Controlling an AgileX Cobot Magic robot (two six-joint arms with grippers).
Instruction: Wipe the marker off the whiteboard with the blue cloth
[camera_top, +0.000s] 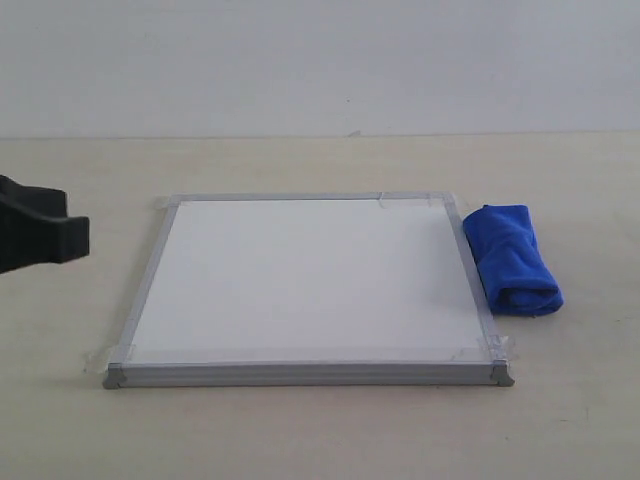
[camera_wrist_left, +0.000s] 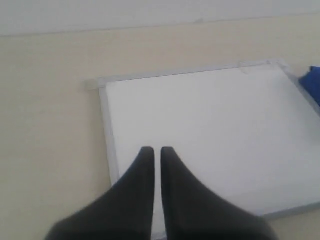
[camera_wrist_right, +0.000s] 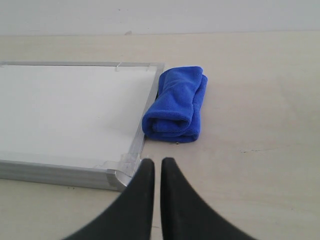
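On the tabletop (camera_top: 300, 430): a whiteboard (camera_top: 300, 280) lies flat, with a silver frame (camera_top: 300, 374), grey corner caps (camera_top: 503, 375) and clear tape (camera_top: 478, 348) at the corners.
Board face: plain white in all three views; the left wrist view is blurred, so a faint line might be lost there.
Blue cloth (camera_top: 510, 260): a thick folded roll on the tabletop, along the board's right frame side toward the far corner; whether it touches the frame I cannot tell.
Left claw (camera_wrist_left: 156, 150): fingers (camera_wrist_left: 142, 170) together with only a thin slit between, nothing held; the tips are seen against the board face.
Right claw (camera_wrist_right: 157, 161): likewise together and empty; its tips are over bare tabletop by a board corner, apart from the cloth.
Left arm (camera_top: 35, 230): a dark block at the exterior view's left edge, apart from the board.
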